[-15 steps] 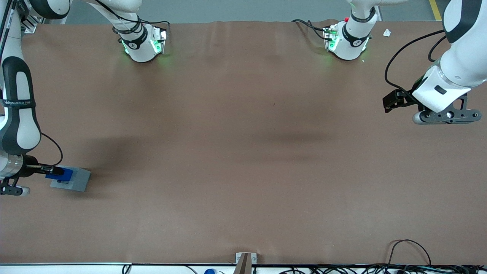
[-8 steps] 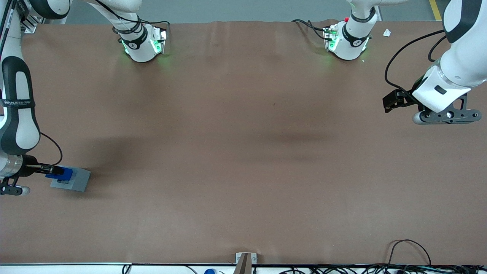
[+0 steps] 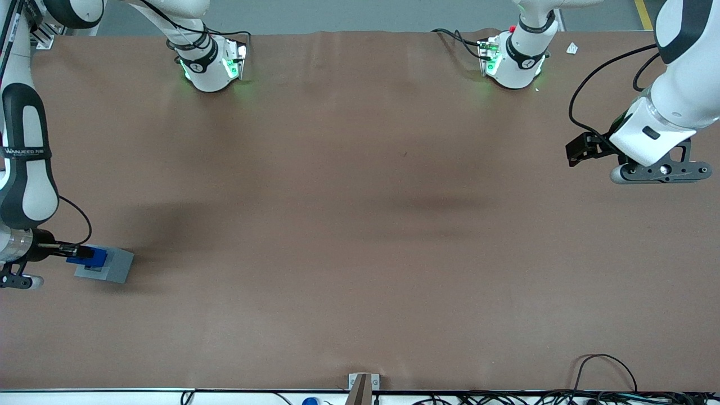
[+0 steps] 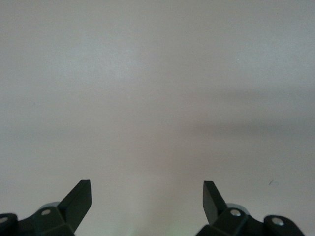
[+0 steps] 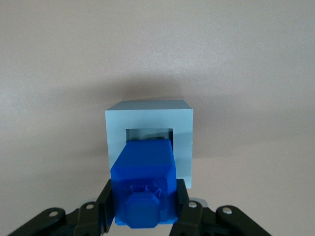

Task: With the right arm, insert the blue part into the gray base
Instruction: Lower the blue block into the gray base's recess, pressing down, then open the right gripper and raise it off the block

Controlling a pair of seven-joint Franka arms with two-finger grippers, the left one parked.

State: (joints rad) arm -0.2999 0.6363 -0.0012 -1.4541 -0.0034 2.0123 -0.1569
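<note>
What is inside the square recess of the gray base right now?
The gripper holds the blue part over the gray base, its leading end at the recess. A dark strip of the opening shows above the part; the recess floor is covered.

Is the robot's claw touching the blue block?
Touching. In the right wrist view, the gripper has its black fingers pressed against both sides of the blue part, holding it over the gray base.
</note>
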